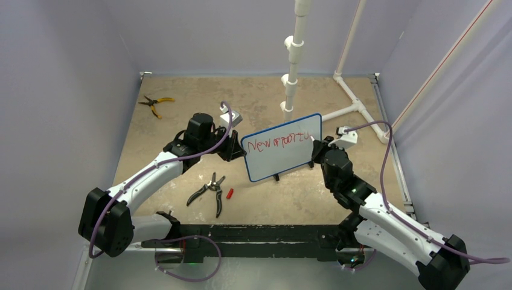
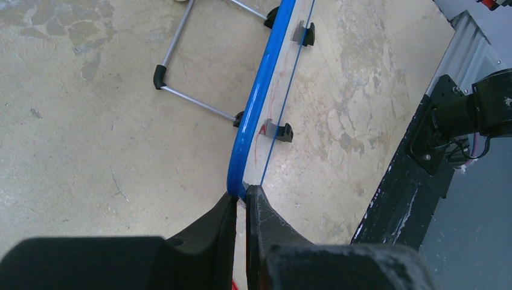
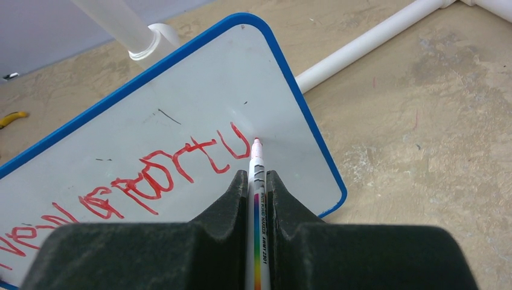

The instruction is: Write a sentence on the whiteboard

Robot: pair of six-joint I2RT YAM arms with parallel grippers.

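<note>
Red lettering (image 1: 279, 144), one row, crosses the top of the single whiteboard (image 1: 284, 162), which stands mid-bench (image 1: 181, 124). Its blue left edge is pinched in the left hand (image 2: 243, 196). The right hand (image 3: 258, 181) is clamped on one marker (image 3: 257, 158), tip at the board just after the last letter. Two tools lie on the bench: yellow-handled pliers (image 1: 155, 104) near the far left corner and black-handled pliers (image 1: 208, 190) toward the near edge, just beside one red cap (image 1: 229, 193).

Pliers (image 1: 154, 104) behind-L of whiteboard (image 1: 284, 160), cutters (image 1: 209, 190) front-L
</note>
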